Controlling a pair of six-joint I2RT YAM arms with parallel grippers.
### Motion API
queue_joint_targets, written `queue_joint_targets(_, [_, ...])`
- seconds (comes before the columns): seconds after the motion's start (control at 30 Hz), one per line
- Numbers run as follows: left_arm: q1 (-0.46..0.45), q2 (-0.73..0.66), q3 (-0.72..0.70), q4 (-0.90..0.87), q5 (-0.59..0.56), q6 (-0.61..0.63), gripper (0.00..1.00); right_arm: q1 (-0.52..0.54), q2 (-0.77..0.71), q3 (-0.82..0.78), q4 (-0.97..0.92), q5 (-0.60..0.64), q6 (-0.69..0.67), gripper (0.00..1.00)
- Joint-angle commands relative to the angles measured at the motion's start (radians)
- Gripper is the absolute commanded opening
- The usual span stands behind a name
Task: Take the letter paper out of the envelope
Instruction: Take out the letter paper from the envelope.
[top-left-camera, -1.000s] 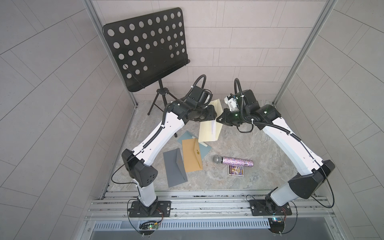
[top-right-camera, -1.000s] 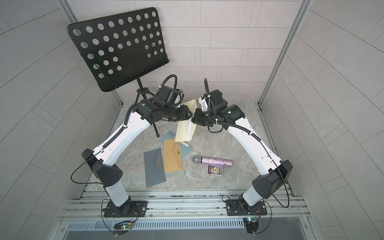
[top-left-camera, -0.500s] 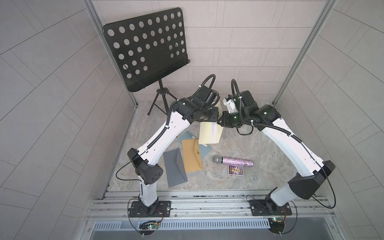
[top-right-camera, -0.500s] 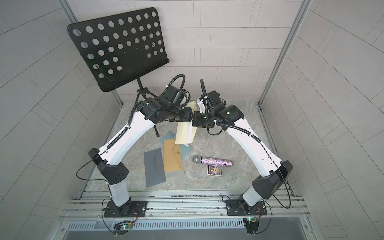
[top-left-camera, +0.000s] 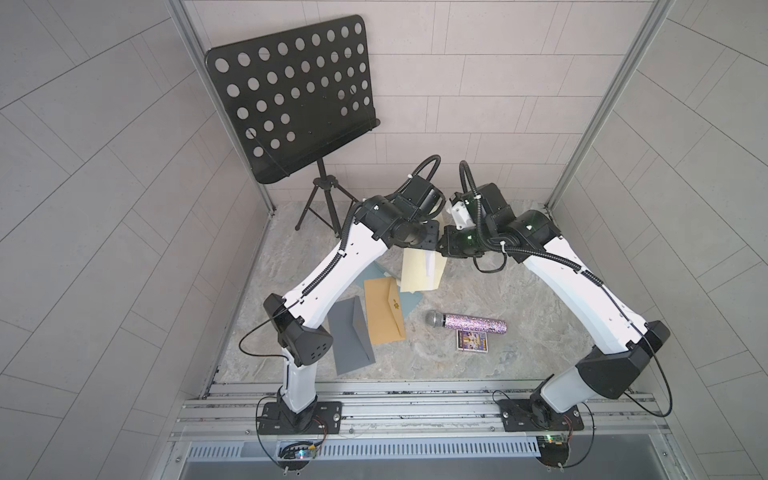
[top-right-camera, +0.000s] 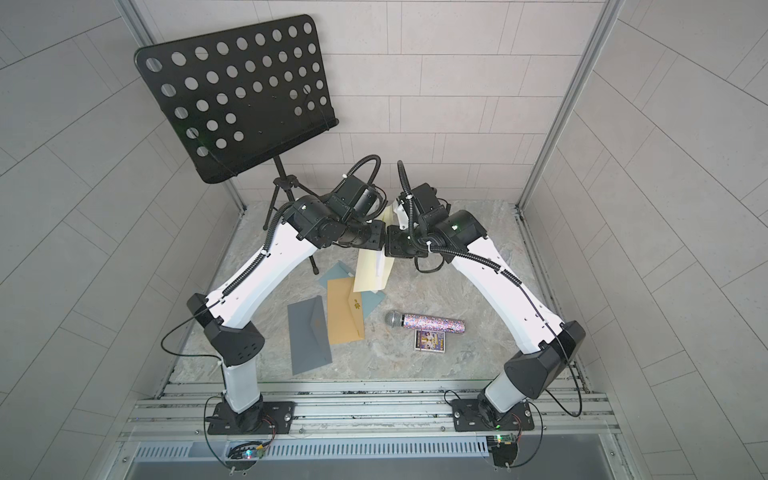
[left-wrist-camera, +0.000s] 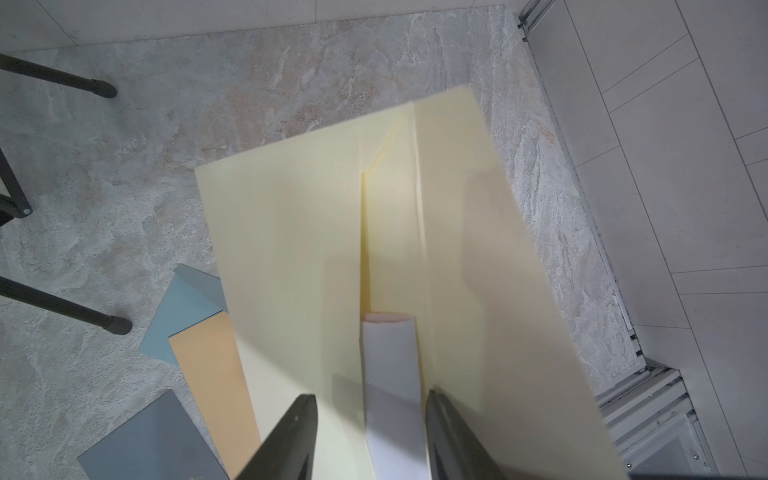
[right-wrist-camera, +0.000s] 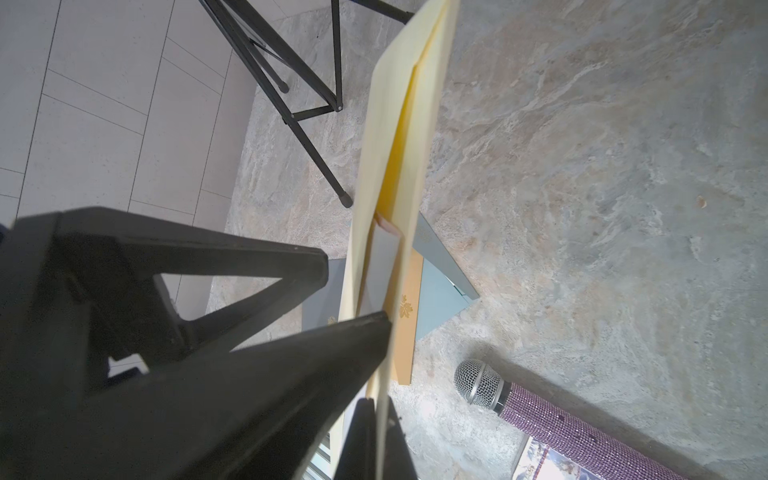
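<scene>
A cream envelope hangs in the air above the middle of the floor, mouth up. My right gripper is shut on its upper edge, the envelope wall pinched between the fingers. The white letter paper sticks out of the envelope's slit. Reaching in from the opposite side, my left gripper stands open. Its fingers straddle the paper: one lies against the paper's edge and the other stands clear of it.
On the floor below lie a tan envelope, a grey envelope and a blue one. A glittery microphone and a small picture card sit to the right. A black music stand rises at the back left.
My left arm has swung toward the right gripper, bringing its fingers over the envelope's mouth around the white paper. The right gripper has kept its hold.
</scene>
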Motion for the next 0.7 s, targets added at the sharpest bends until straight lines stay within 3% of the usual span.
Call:
queue_joint_targets(0.0, [-0.013, 0.003, 0.000, -0.036, -0.014, 0.018, 0.50, 0.014, -0.027, 0.024, 0.026, -0.001, -0.013, 0.00])
queue_joint_targets(0.67, [-0.021, 0.020, -0.015, -0.016, -0.007, -0.010, 0.40, 0.022, -0.033, 0.014, 0.034, 0.004, -0.005, 0.00])
